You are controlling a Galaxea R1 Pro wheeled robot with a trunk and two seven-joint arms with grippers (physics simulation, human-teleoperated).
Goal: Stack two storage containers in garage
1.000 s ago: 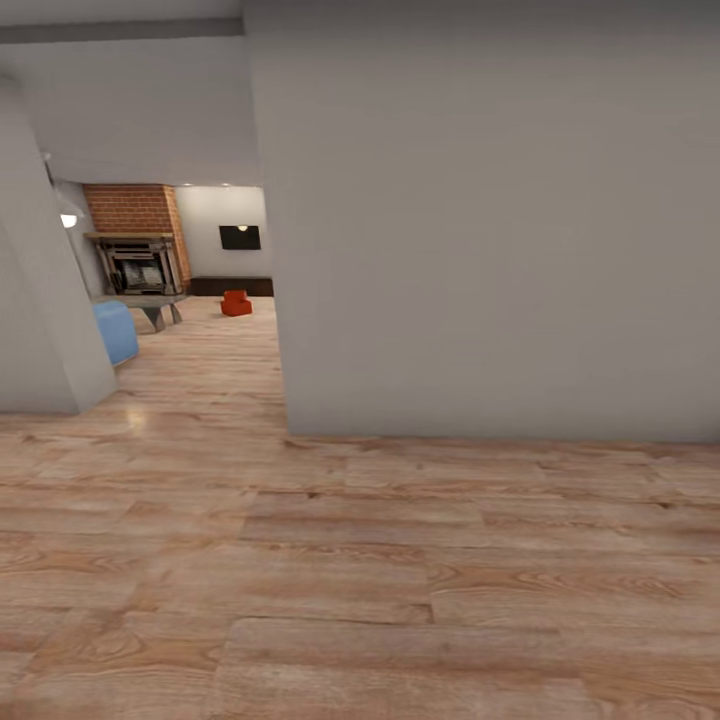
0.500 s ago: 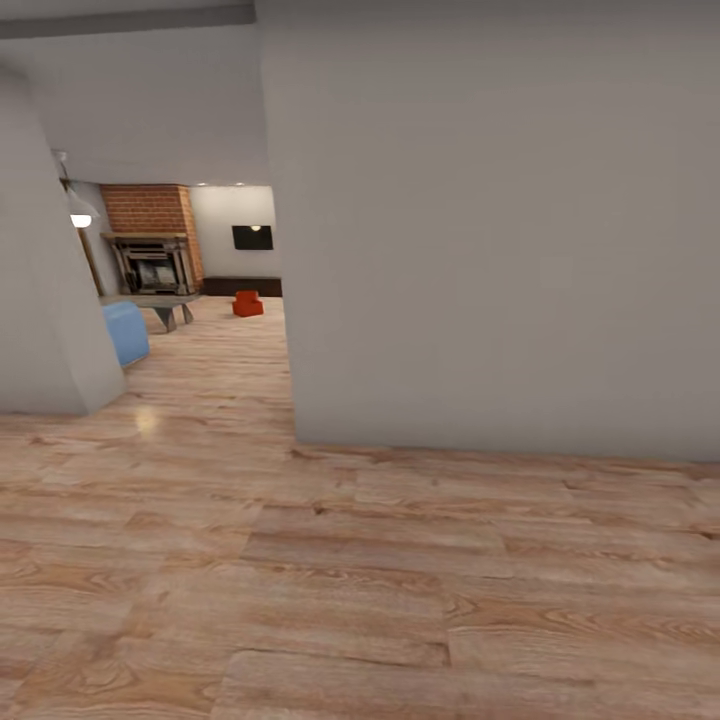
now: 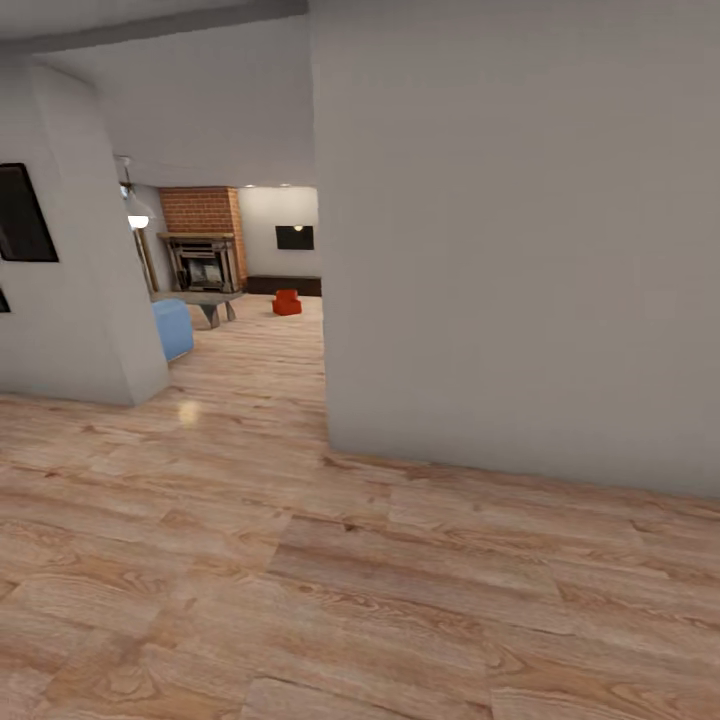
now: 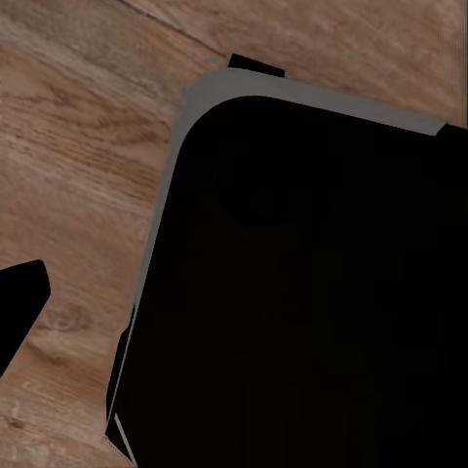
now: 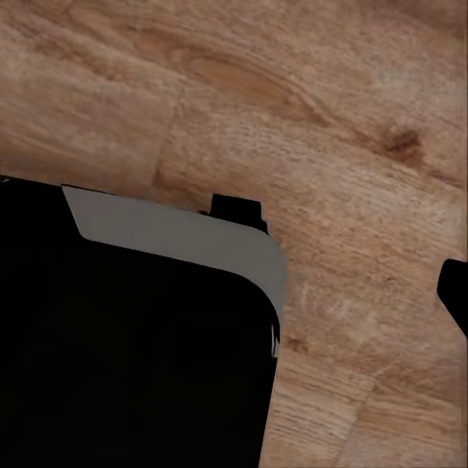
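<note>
Far down the passage in the head view, an orange-red storage container shape [image 3: 287, 301] sits on the living room's wood-plank floor, in front of a long dark bench [image 3: 284, 285]. It is too small to tell whether it is one box or two. In the left wrist view a dark fingertip [image 4: 19, 304] pokes in beside the robot's black base [image 4: 312, 292], over wood planks. The right wrist view has a dark fingertip [image 5: 454, 291] at the edge, near the black base [image 5: 127, 361]. Neither pair of fingers shows in full.
A large grey wall [image 3: 510, 240] stands close on the right, its corner at mid-picture. A white wall corner [image 3: 90, 290] with a dark frame bounds the left. Beyond the gap are a blue seat [image 3: 173, 328], a low table [image 3: 208, 299], a brick fireplace [image 3: 205, 245] and a wall TV [image 3: 295, 237].
The whole head view has shifted: fireplace, container and wall corner now sit further right, and a dark frame has come into sight on the left wall. The camera moved, not the things.
</note>
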